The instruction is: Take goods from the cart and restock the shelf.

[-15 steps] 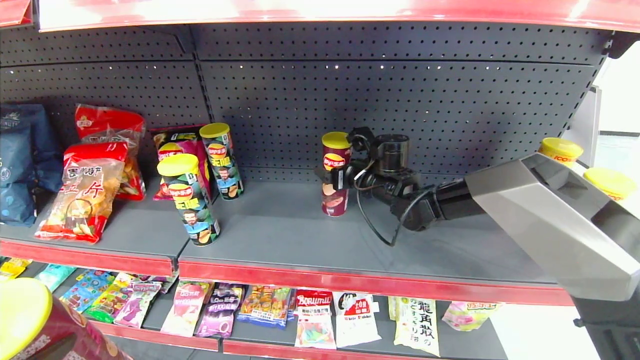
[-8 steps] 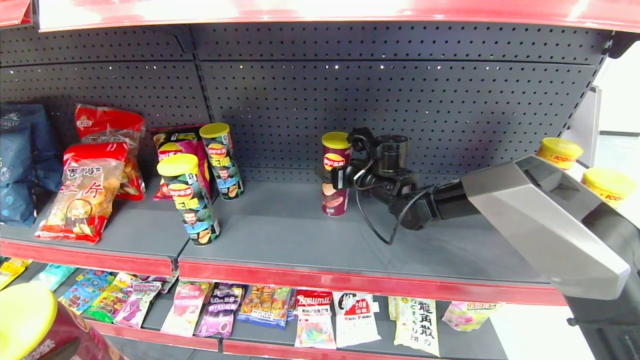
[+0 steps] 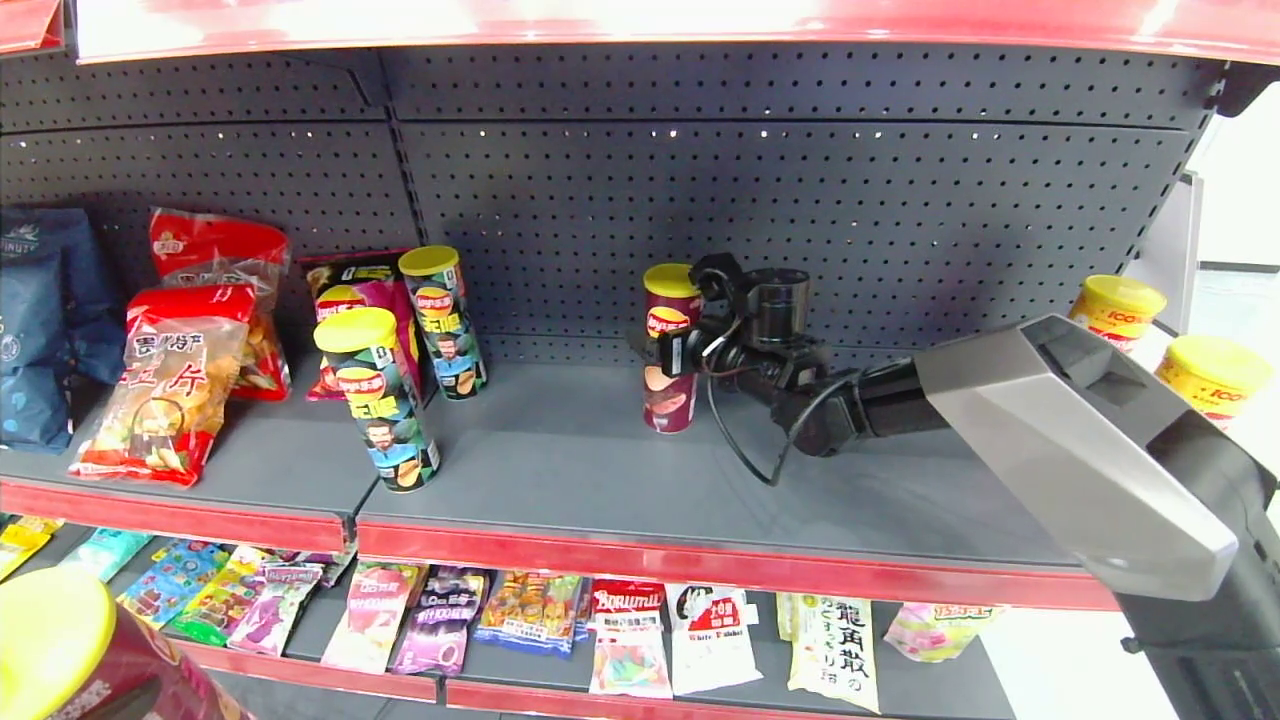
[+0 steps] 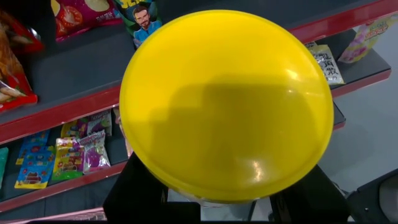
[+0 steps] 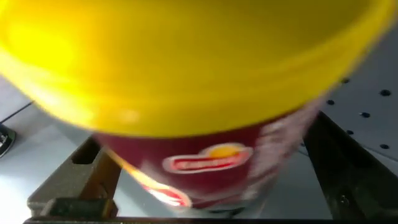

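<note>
Your shelf (image 3: 600, 470) runs across the whole head view, its grey deck part-stocked. Your right arm (image 3: 1050, 440) lies across that deck from the right, almost level.

Count the snack bags on this tier's left: two red bags (image 3: 170, 390), one magenta bag (image 3: 350, 285) and two dark blue bags. Count six yellow-lidded cans in all: two green-printed cans (image 3: 382, 410) on the deck's left half, two edge cans (image 3: 1118, 305) beyond the shelf's right end, the standing can (image 3: 668, 300) mid-deck near the pegboard, and the held can (image 3: 60, 650) low at the front left.

The standing can is upright, long axis vertical, base on the deck. Your right gripper (image 3: 678, 352) meets it side-on from the right at about mid-height. The right wrist view is soft at this range, so take this as likely, not certain: the claw looks open around the can rather than clenched. If you back out, I'd draw straight back along the arm's line, towards the right, so the can isn't tipped.

Your left gripper (image 4: 225, 204) is grasping the held can around its body, lid towards its wrist camera, below deck level. Your right arm is the nearer one to the stretch of deck between the green-printed cans and the standing can.
</note>
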Robot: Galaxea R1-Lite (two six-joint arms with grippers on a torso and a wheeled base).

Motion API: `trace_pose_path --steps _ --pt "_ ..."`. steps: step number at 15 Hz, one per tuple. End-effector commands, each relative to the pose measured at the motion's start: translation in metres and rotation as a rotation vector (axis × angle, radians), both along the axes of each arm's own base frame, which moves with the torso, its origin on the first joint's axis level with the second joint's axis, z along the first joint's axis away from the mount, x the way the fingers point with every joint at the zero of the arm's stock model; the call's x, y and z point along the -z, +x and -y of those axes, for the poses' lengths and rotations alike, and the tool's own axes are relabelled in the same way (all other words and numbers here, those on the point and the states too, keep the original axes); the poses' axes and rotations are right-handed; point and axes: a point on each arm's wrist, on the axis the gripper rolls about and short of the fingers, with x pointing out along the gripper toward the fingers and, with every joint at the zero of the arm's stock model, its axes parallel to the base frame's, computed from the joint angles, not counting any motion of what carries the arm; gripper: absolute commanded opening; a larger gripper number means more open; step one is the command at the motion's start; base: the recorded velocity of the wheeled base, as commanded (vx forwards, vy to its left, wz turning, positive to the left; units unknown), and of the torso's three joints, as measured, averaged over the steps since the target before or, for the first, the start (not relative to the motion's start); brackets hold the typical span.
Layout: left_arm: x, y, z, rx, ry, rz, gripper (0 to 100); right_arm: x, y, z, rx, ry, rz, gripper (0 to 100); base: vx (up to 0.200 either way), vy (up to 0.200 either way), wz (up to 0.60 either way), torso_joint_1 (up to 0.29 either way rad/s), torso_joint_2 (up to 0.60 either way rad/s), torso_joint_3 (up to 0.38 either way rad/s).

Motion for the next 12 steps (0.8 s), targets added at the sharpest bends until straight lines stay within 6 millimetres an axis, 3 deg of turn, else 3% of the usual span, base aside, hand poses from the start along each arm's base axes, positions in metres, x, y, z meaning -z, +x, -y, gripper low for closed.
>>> trace_pose_path --steps 1,7,12 --pt "0.001 0.000 0.000 0.000 0.000 -0.004 0 0.002 0.000 -0.001 -0.002 -0.001 -0.002 0 0.000 0.000 0.00 0.000 0.00 0.000" --pt "0.003 -0.002 0.000 0.000 -0.001 0.002 0 -0.003 -0.003 0.000 0.008 -0.001 0.002 0 0.000 0.000 0.00 0.000 0.00 0.000" --pt "0.004 -0.002 0.000 0.000 -0.004 -0.002 0 -0.033 -0.038 0.012 -0.005 -0.035 -0.019 0 0.000 0.000 0.00 0.000 0.00 0.000"
